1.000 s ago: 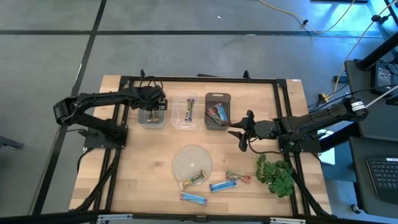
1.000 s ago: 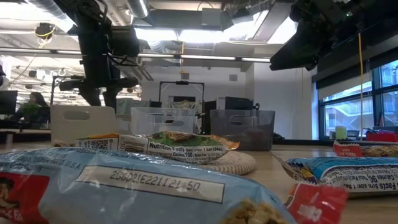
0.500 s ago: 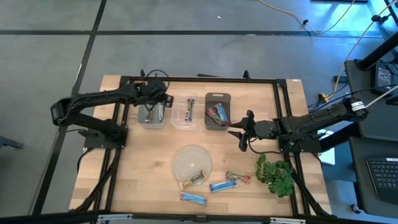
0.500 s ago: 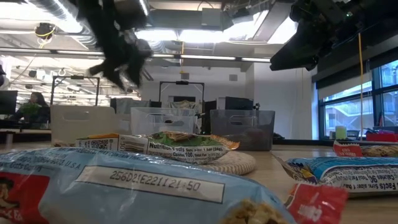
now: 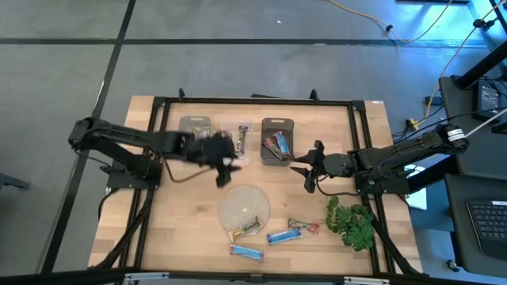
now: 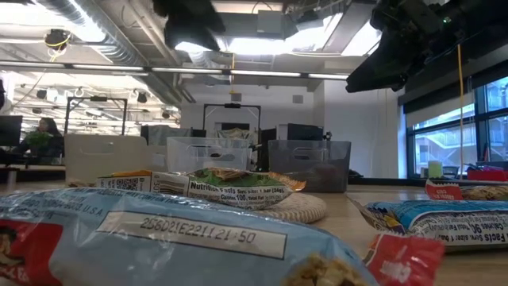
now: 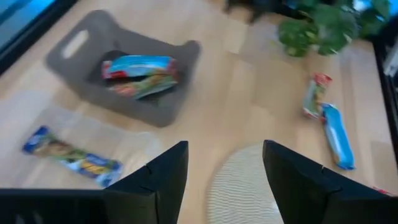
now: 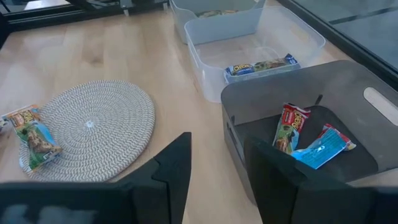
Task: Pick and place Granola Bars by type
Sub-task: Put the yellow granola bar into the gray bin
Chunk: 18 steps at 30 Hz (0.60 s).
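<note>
My left gripper (image 5: 223, 165) hangs open and empty above the table between the clear middle bin (image 5: 235, 144) and the round woven mat (image 5: 244, 204); its wrist view shows the open gap (image 7: 224, 180) over the mat's edge. My right gripper (image 5: 305, 169) waits open to the right of the dark bin (image 5: 277, 141). Bars lie in the dark bin (image 7: 140, 67) and one in the clear bin (image 7: 69, 155). Loose bars lie flat on the table: a gold-green one (image 5: 247, 228) partly on the mat, a blue one (image 5: 283, 235), a red-green one (image 5: 303, 227) and another blue one (image 5: 245, 252).
A pale bin (image 5: 194, 127) stands left of the clear one along the far side. A leafy plant (image 5: 351, 222) sits by the table's right near corner, beside the loose bars. A black frame (image 5: 253, 100) borders the table.
My left arm has swung away from above the pale left bin, moving toward the table's right and near side, and now hangs above the spot between the clear bin and the mat. The right arm and the bars have kept still.
</note>
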{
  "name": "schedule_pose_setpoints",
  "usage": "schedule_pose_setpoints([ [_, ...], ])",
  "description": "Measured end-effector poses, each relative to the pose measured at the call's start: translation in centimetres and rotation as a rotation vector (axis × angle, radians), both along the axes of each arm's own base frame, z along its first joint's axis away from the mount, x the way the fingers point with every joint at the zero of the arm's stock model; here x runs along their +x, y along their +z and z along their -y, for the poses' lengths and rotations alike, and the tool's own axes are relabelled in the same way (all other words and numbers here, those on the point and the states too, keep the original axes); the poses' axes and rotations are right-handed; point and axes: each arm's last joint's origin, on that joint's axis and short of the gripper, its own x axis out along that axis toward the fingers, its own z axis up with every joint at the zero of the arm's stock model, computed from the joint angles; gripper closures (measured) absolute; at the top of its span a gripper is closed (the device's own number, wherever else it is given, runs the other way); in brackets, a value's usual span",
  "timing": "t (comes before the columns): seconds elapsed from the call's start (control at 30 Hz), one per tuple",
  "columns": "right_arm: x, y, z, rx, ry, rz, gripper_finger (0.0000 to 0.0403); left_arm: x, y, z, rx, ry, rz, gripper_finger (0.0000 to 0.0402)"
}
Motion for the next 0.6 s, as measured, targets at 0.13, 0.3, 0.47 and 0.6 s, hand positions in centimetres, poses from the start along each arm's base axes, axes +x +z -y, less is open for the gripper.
schedule_pose_setpoints([
  [0.13,0.0,0.0,0.0,-0.001,0.000,-0.003,0.0253,1.5,-0.8,3.8,0.009,-0.042,-0.036,0.0205],
  [0.3,-0.1,-0.1,0.0,-0.001,0.001,-0.010,0.0254,3.3,-2.9,8.3,0.017,-0.145,-0.107,0.0204],
  [0.47,-0.1,-0.2,0.0,-0.003,0.002,-0.024,0.0253,4.9,-5.5,12.1,-0.029,-0.144,-0.176,0.0207],
  [0.6,-0.3,-0.4,0.0,-0.005,0.001,-0.052,0.0253,6.5,-7.2,14.6,-0.022,-0.148,-0.207,0.0206],
])
